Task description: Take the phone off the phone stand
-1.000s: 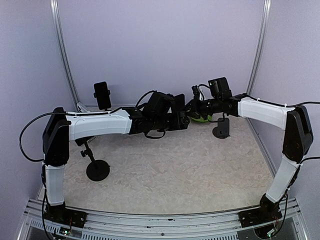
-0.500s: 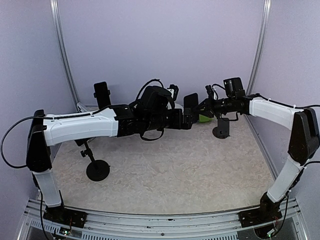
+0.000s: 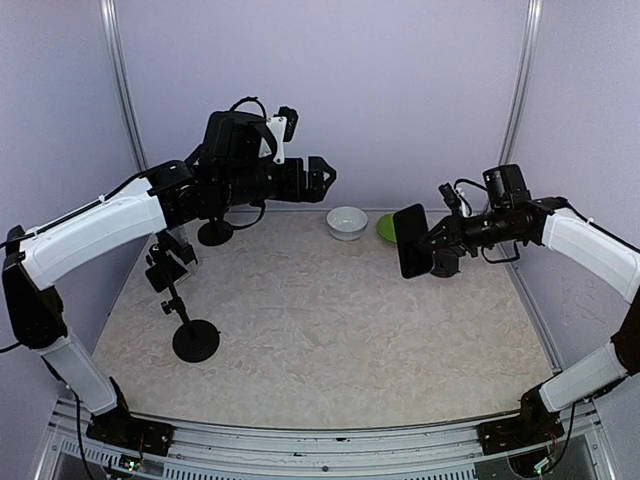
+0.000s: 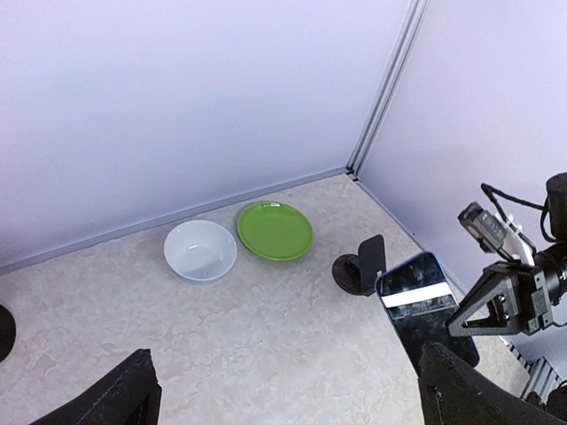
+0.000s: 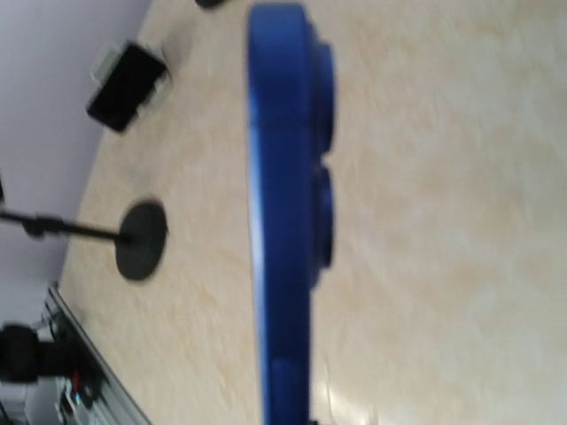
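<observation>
Handover just done: my right hand (image 3: 432, 248) pinches the phone (image 3: 410, 241) above the table's (image 3: 330, 320) right edge, seemingly clear of the small stand (image 4: 361, 264) just behind. My left hand (image 3: 322, 175) is spread and empty, high over the table. Next, I judge, comes a flat set-down on bare table.

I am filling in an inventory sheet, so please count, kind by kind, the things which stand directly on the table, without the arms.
Phone stands: 3 (tall stand, back stand, small stand)
Bowls: 1 (white bowl)
Plates: 1 (green plate)
Other things: 1 (black-and-white thing by the left wall)
Total: 6
</observation>
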`<state>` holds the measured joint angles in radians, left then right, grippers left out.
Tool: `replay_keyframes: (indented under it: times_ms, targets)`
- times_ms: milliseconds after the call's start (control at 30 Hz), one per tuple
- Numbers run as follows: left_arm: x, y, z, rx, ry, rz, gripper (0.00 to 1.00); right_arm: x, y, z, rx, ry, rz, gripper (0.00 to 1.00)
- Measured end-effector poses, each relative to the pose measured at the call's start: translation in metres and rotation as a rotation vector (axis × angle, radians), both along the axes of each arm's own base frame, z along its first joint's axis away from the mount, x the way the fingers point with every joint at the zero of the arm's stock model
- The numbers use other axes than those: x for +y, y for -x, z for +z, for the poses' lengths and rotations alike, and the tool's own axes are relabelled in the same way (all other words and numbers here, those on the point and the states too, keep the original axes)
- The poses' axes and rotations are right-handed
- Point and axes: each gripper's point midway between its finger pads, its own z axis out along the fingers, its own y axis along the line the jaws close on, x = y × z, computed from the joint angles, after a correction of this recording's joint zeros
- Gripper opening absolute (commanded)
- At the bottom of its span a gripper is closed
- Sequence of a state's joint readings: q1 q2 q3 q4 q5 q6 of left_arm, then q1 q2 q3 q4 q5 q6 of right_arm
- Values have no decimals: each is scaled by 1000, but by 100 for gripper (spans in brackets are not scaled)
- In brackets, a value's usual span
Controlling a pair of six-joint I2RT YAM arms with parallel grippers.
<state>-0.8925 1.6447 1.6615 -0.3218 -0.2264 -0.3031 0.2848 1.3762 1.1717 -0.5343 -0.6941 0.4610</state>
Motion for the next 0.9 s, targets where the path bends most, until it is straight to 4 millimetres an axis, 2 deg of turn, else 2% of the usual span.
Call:
replay_keyframes:
  times_ms: [67, 167, 267, 367, 533, 700, 900]
  targets:
    - [10, 2, 12, -15, 8, -9, 99, -7, 15, -8, 26, 21, 3, 0]
    - [15, 16, 26, -32, 33, -51, 99, -20, 39, -28, 83, 64, -1, 0]
    - [21, 32, 24, -28, 44, -96, 99, -35, 59, -52, 147, 98, -17, 0]
    - [23, 43, 17, -15, 44, -132, 99, -53, 70, -77, 209, 146, -52, 0]
    - [22, 46, 19, -23, 45, -163, 99, -79, 80, -119, 300, 189, -117, 0]
    - [30, 43, 30, -43, 85, -179, 99, -103, 71, -146, 370, 218, -174, 0]
    - [31, 39, 44, -79, 130, -190, 99, -122, 42, -161, 389, 251, -173, 0]
